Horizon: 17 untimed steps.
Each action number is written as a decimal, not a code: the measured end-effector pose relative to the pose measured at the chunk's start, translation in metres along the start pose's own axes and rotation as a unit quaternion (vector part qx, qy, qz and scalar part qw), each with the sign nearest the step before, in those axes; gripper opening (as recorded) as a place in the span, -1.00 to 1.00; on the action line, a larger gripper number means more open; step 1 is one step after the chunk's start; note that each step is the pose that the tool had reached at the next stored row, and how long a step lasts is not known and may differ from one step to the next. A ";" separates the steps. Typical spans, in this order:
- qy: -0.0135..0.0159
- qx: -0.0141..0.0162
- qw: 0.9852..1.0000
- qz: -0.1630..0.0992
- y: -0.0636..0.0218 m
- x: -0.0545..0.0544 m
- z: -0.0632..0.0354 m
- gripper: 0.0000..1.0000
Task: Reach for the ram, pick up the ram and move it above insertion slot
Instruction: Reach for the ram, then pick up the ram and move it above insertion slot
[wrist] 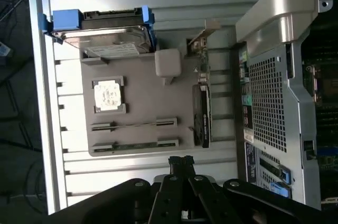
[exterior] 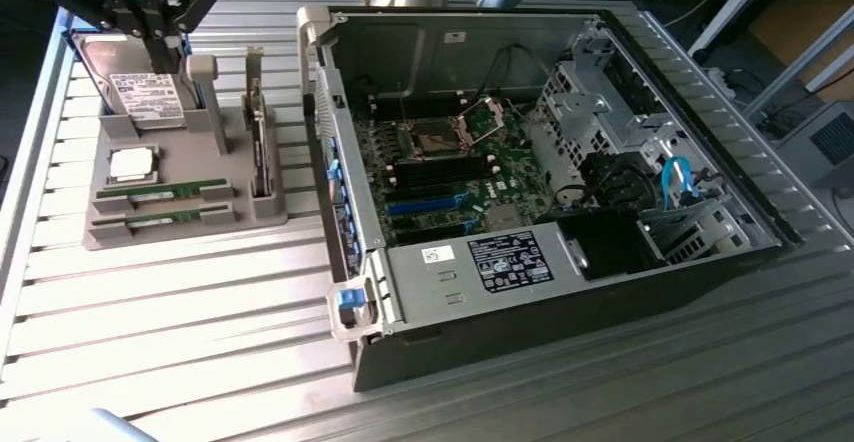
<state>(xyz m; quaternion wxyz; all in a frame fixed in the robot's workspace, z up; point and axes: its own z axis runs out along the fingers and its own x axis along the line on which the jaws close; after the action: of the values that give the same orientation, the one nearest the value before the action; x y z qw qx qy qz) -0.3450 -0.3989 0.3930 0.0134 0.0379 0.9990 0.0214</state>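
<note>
While the open computer case (exterior: 534, 162) is seen on the exterior view's right, the gripper (exterior: 163, 62) is held over the hard-drive end of the grey tray (exterior: 174, 237), fingers pressed together and empty, so the reach is judged in hand. The ram (exterior: 163, 190) lies in the tray's slots, apart from the gripper; a grasp is judged to need spread fingers. Label text cannot be read.

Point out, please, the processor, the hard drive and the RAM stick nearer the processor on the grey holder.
processor (exterior: 130, 164): exterior view, middle of its metal lid.
hard drive (exterior: 144, 96): exterior view, its white label.
RAM stick nearer the processor (exterior: 163, 190): exterior view, mid-length of its green edge.
</note>
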 end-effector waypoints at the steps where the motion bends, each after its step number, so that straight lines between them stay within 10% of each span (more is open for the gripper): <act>1: -0.001 0.000 1.000 0.000 -0.0011 0.014 -0.0003 -0.79; 17: -0.001 0.000 1.000 0.000 -0.0096 0.018 -0.0008 -0.79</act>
<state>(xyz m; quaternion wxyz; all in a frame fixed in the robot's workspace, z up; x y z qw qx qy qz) -0.3632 -0.4072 0.3929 0.0142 0.0378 0.9990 0.0212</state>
